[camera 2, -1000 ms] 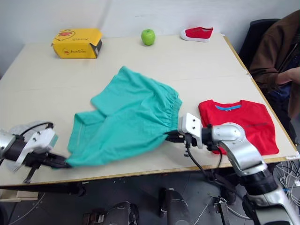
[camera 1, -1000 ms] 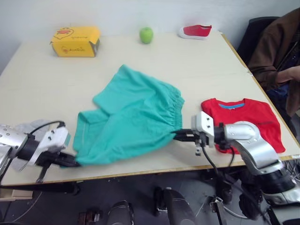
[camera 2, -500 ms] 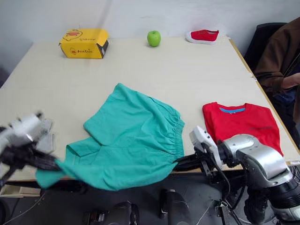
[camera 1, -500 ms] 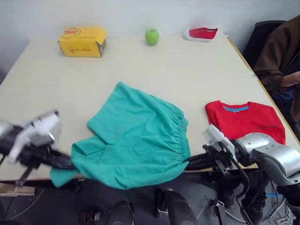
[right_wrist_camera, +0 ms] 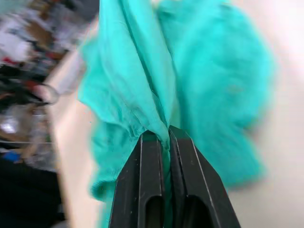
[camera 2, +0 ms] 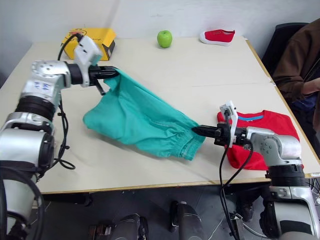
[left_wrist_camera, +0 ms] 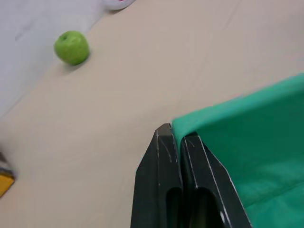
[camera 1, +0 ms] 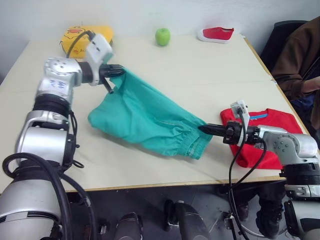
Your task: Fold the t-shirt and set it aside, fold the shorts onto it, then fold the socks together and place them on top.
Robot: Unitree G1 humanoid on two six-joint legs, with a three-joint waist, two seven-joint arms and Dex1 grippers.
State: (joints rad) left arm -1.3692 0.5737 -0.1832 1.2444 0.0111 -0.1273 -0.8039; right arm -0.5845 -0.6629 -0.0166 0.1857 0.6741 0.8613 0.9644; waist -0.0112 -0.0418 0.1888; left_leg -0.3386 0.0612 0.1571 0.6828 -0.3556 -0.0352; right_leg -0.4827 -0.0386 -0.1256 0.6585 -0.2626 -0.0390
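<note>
Shorts (camera 2: 145,117) stretched between both arms over the middle of the worktop (camera 2: 200,65), folded over on themselves, lower bulk resting on the surface while the far corner is lifted. Left tool (camera 2: 111,73) is clamped shut on that raised corner, just in front of the yellow box (camera 2: 95,39); the left wrist view shows teal cloth pinched between the black fingers (left_wrist_camera: 164,164). Right tool (camera 2: 196,131) is closed on the gathered waistband end near the front of the worktop, fabric bunched between its fingers (right_wrist_camera: 147,164) in the right wrist view. T-shirt (camera 2: 267,130) lies folded flat on the right side of the worktop, blue neckband up, partly under the right forearm, just beside the shorts' near end but not touching it. Green apple (camera 2: 164,38) and small red shoe (camera 2: 216,36) sit along the far edge, well apart from the clothes. Person in a brown jacket (camera 2: 300,65) is seated at the right edge of the worktop.
</note>
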